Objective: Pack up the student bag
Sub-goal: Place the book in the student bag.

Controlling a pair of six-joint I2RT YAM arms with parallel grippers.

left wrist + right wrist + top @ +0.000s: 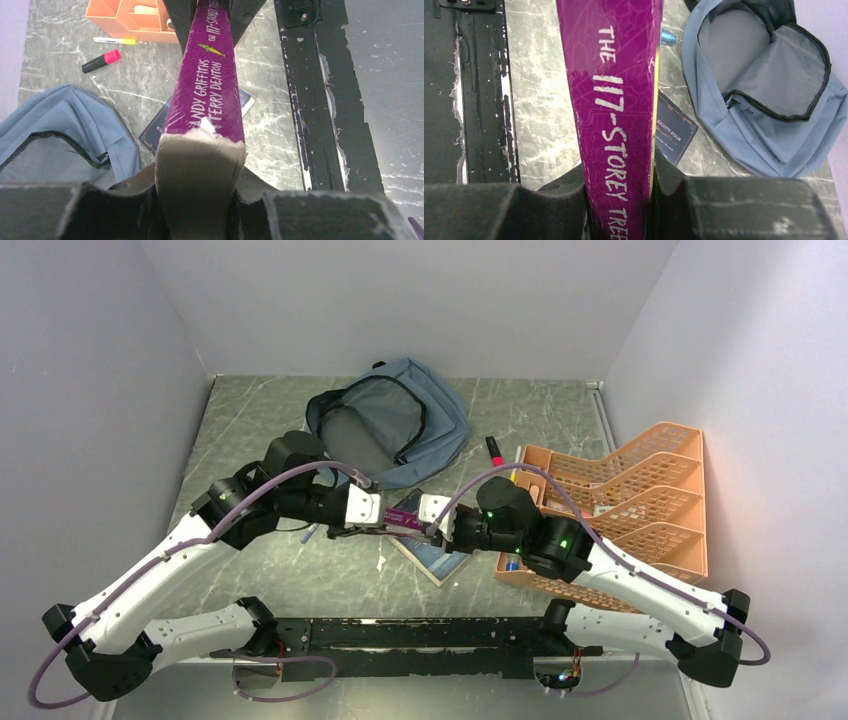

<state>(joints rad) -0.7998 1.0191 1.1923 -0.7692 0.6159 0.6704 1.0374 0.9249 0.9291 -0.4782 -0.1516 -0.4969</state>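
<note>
Counter (250, 425): grey marble.
Student bag (400, 420): lies flat, mouth open, at 12 o'clock from both tools, well apart from them.
Purple book (405, 519): held level above the counter.
Left tool (200, 197): clamped on the book's page end.
Right tool (619, 200): clamped on its opposite end.

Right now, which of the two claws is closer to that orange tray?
Right. The right gripper grips the purple book a short way left of the orange tray; the left gripper holds the book's other end, farther off, by the student bag.
</note>
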